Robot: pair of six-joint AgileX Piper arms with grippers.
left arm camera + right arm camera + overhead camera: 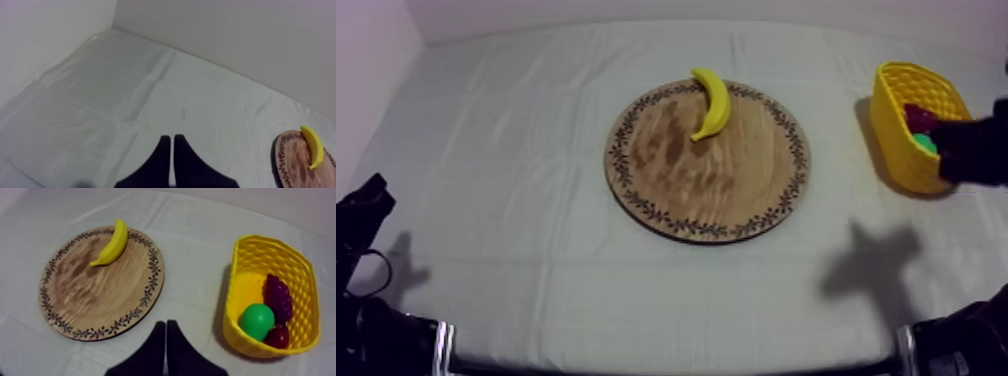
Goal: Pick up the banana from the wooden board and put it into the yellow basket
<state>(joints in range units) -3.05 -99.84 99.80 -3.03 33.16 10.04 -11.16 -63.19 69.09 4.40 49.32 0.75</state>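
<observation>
The yellow banana [713, 102] lies on the far edge of the round wooden board [706, 190] in the middle of the table. The yellow basket [896, 140] stands at the right. My right arm [971, 145] hangs over the basket's right side. In the right wrist view my right gripper [165, 324] is shut on nothing, its tip between the board [100, 298] and the basket [240, 333], well short of the banana [111, 244]. My left gripper [172, 139] is shut and empty, low at the table's left, far from the banana [313, 146].
In the basket lie a bunch of grapes [278, 295], a green apple [256, 321] and a small red fruit [278, 336]. My left arm [361, 215] rests at the lower left. A white wall runs along the table's far and left sides.
</observation>
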